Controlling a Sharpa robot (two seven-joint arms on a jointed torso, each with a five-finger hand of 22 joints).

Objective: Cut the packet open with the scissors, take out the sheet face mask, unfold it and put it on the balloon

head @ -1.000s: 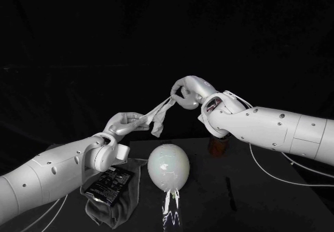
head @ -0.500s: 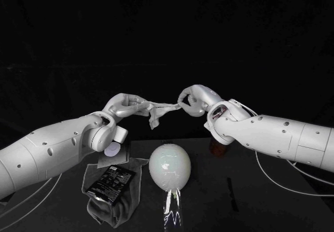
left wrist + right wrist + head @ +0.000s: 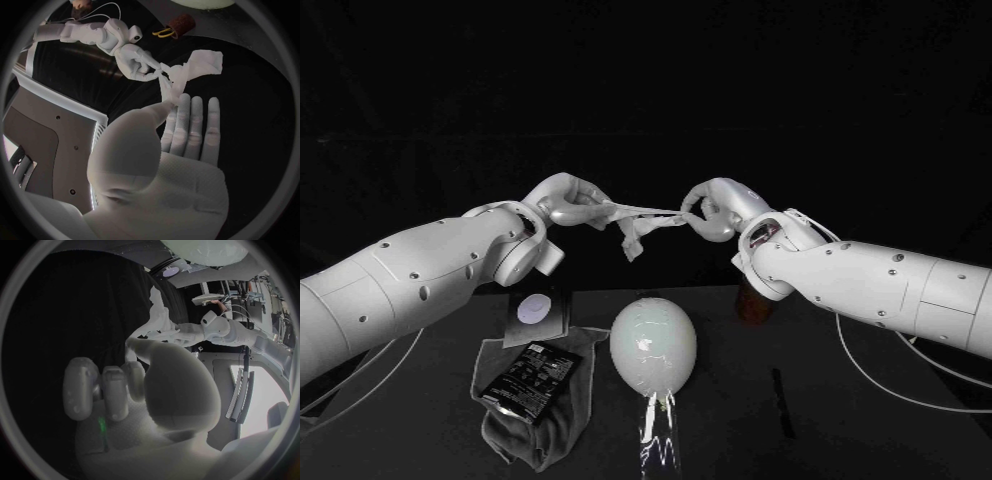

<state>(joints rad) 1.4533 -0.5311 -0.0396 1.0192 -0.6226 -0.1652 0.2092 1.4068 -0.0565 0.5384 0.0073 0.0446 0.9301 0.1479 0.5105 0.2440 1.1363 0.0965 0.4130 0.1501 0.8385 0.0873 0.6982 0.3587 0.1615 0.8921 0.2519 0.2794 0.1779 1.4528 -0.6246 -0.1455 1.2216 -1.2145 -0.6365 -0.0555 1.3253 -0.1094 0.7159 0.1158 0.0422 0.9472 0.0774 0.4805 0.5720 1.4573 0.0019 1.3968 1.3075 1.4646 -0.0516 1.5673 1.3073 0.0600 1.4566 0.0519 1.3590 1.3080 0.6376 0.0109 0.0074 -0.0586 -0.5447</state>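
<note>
The black table (image 3: pixel 877 440) runs across the lower head view. The left arm (image 3: pixel 401 290) and right arm (image 3: pixel 891 280) rise above its far side and meet in mid-air. The pale balloon (image 3: pixel 652 345) lies on the table below them. Just beside it is a crumpled grey cloth (image 3: pixel 538 435), with the dark packet (image 3: pixel 531 375) lying on top of it.

The mask (image 3: pixel 640 225) is off the table, a wrinkled white strip strung between the two hands, with a loose flap hanging from its middle. The left hand (image 3: pixel 567 205) pinches one end and the right hand (image 3: pixel 718 208) pinches the other.

The head view leaves the grips vague. The left wrist view is clearer: the left thumb and one finger nip the sheet, the other fingers lie straight, and the right hand across from it is bunched on the fabric. The right wrist view shows the right hand's fingers curled, with the mask running off to the left hand.

A small brown cup (image 3: pixel 759 300) stands beyond the balloon, under the right arm. In the left wrist view, yellow handles (image 3: pixel 161 33) show at its mouth.
</note>
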